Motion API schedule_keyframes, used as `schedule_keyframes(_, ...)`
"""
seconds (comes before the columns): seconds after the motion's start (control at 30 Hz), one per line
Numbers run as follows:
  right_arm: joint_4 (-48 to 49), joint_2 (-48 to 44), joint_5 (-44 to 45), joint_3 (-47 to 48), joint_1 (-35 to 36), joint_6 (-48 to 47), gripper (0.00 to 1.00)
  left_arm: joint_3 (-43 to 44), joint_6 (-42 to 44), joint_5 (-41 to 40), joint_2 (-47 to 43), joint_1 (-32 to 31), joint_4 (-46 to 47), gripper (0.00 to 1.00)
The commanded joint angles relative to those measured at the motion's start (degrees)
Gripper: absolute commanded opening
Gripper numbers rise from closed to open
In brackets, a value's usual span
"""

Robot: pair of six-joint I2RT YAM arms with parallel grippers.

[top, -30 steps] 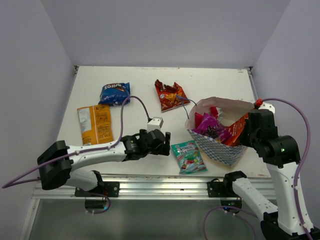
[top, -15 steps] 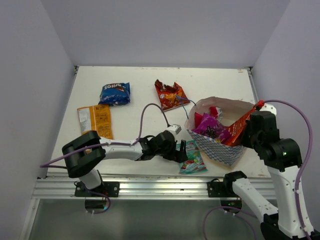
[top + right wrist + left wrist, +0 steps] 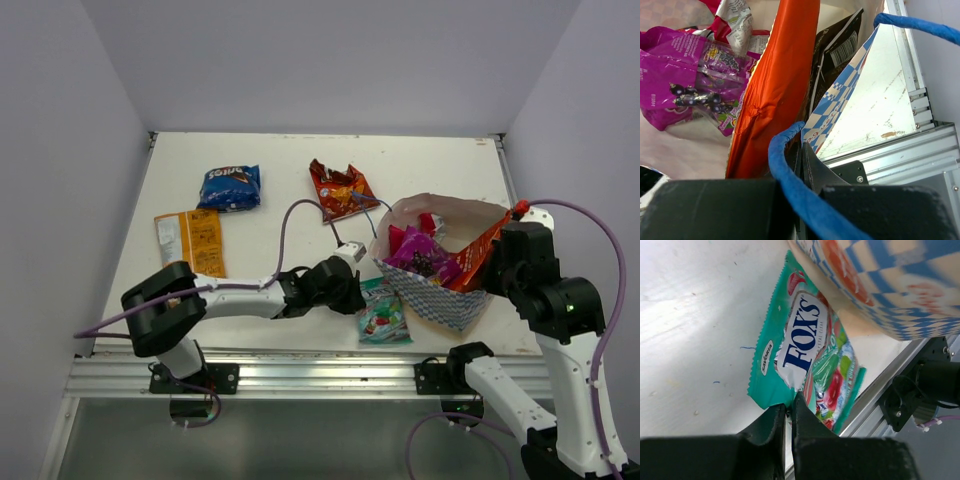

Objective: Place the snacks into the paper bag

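Note:
A teal snack packet lies flat by the table's near edge, against the paper bag. My left gripper is shut on the packet's near left edge. The bag stands open at the right. It holds a purple packet, an orange one and a dark one. My right gripper is shut on the bag's right wall, next to a blue handle. A blue packet, a red one and an orange one lie on the table.
The aluminium rail runs along the table's near edge just below the teal packet. Purple cables loop over both arms. Grey walls close the table in on the left, back and right.
My left arm swung right from mid-table to the teal packet, and its jaws went from open to shut on the packet's edge. The right arm and the bag stayed put.

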Motion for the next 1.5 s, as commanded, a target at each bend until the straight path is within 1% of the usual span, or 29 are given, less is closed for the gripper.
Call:
schedule_keyframes(0.0, -2.5, 0.2, -0.4, 1.5, 0.1, -0.5, 0.0, 2.6, 0.8, -7.4, -8.9, -0.1, -2.7, 0.0)
schedule_keyframes(0.03, -2.4, 0.4, -0.2, 1.5, 0.0, -0.5, 0.0, 3.2, 1.0, -11.1, -13.2, -0.1, -5.1, 0.0)
schedule_keyframes(0.1, -2.1, 0.5, -0.3, 1.3, 0.0, -0.5, 0.0, 6.8, 1.7, -14.5, -17.5, -0.1, -13.7, 0.0)
schedule_keyframes(0.13, -2.0, 0.6, -0.2, 1.2, 0.0, -0.7, 0.0, 8.3, 2.6, -16.7, -21.4, -0.1, -15.8, 0.0)
schedule_keyframes(0.2, -1.5, 0.7, -0.6, 0.8, 0.0, -0.7, 0.0, 14.7, 4.0, -17.7, -24.0, -0.1, -21.0, 0.0)
schedule_keyframes(0.23, -1.3, 0.6, -0.8, 0.4, 0.1, -0.6, 0.0, 17.2, 5.7, -17.4, -25.0, -0.1, -22.3, 0.0)
schedule_keyframes(0.27, -1.0, 0.8, -1.1, 0.3, 0.0, -0.5, 0.0, 22.5, 6.6, -17.0, -25.0, -0.1, -24.1, 0.0)
schedule_keyframes(0.3, -0.6, 0.8, -1.2, 0.1, 0.1, -0.6, 0.0, 25.3, 7.6, -16.4, -24.8, -0.1, -24.4, 0.0)
schedule_keyframes(0.33, -0.4, 1.1, -1.4, -0.1, 0.0, -0.5, 0.0, 27.8, 9.3, -14.1, -23.8, -0.1, -24.1, 0.0)
schedule_keyframes(0.37, -0.3, 1.2, -1.6, -0.1, 0.1, -0.5, 0.0, 32.6, 10.0, -12.9, -23.0, -0.1, -23.8, 0.0)
schedule_keyframes(0.47, 0.3, 1.5, -2.0, -0.1, 0.0, -0.5, 0.0, 39.8, 11.5, -7.1, -18.9, -0.1, -18.9, 0.0)
schedule_keyframes(0.57, 1.0, 1.8, -2.6, -0.2, 0.1, -0.3, 0.0, 43.2, 12.0, -2.2, -13.9, -0.1, -13.6, 0.0)
schedule_keyframes(0.7, 1.1, 1.8, -2.8, 0.0, 0.0, 0.0, 0.0, 44.4, 10.5, 2.9, -6.3, -0.1, -7.8, 0.0)
schedule_keyframes(0.8, 0.5, 1.6, -2.1, 0.5, 0.1, 0.0, 0.0, 46.0, 10.2, 5.1, -1.9, -0.3, -7.7, 0.0)
schedule_keyframes(0.9, 0.0, 1.4, -1.4, 0.9, 0.1, 0.0, 0.0, 46.1, 11.4, 4.8, 0.4, -1.1, -8.9, 0.0)
schedule_keyframes(0.93, 0.0, 1.3, -1.5, 0.7, 0.1, 0.0, 0.0, 45.7, 12.0, 5.1, 0.7, -1.2, -9.0, 0.02)
schedule_keyframes(0.97, 0.0, 1.3, -1.6, 0.6, 0.1, 0.1, 0.0, 45.6, 12.5, 5.1, 1.1, -1.3, -9.1, 0.15)
schedule_keyframes(1.0, 0.0, 1.3, -1.8, 0.6, 0.0, 0.2, 0.0, 45.5, 12.9, 5.1, 1.4, -1.2, -9.2, 0.66)
schedule_keyframes(1.03, 0.0, 1.3, -1.9, 0.3, 0.1, 0.2, 0.0, 45.5, 13.6, 3.5, 1.2, -1.2, -9.5, 0.78)
schedule_keyframes(1.07, 0.1, 1.4, -2.0, 0.4, 0.1, 0.3, 0.0, 45.7, 14.1, 2.7, 0.9, -1.2, -9.5, 0.82)
schedule_keyframes(1.1, 0.1, 1.5, -2.1, 0.4, 0.0, 0.3, 0.0, 45.8, 14.5, 1.5, -0.5, -1.2, -9.6, 0.99)
schedule_keyframes(1.13, 0.1, 1.5, -2.1, 0.4, 0.0, 0.3, 0.0, 46.7, 16.2, -2.1, -1.4, -1.1, -9.9, 1.0)
schedule_keyframes(1.2, 0.2, 1.6, -1.9, 0.2, 0.0, 0.3, 0.0, 48.2, 18.5, -6.5, -3.8, -0.8, -12.8, 1.0)
schedule_keyframes(1.23, 0.2, 1.6, -1.9, 0.1, 0.0, 0.3, 0.0, 48.9, 20.8, -12.7, -5.0, -0.5, -13.7, 1.0)
schedule_keyframes(1.27, 0.2, 1.6, -2.0, -0.1, 0.1, 0.3, 0.0, 49.0, 21.6, -16.4, -6.1, 0.4, -15.2, 1.0)
schedule_keyframes(1.3, 0.3, 1.4, -2.0, -0.1, 0.1, 0.4, 0.0, 48.6, 21.9, -20.3, -8.3, 1.1, -16.0, 1.0)
schedule_keyframes(1.33, 0.3, 1.4, -2.1, -0.4, 0.0, 0.6, 0.0, 47.4, 21.1, -27.0, -9.0, 2.4, -17.1, 1.0)
schedule_keyframes(1.43, 0.3, 1.1, -2.0, -0.7, 0.1, 0.9, 0.0, 45.1, 15.9, -30.7, -8.5, 14.5, -25.7, 1.0)
schedule_keyframes(1.47, 0.3, 1.1, -1.9, -0.8, 0.0, 0.9, 0.0, 45.0, 15.7, -30.5, -7.3, 22.5, -29.7, 1.0)
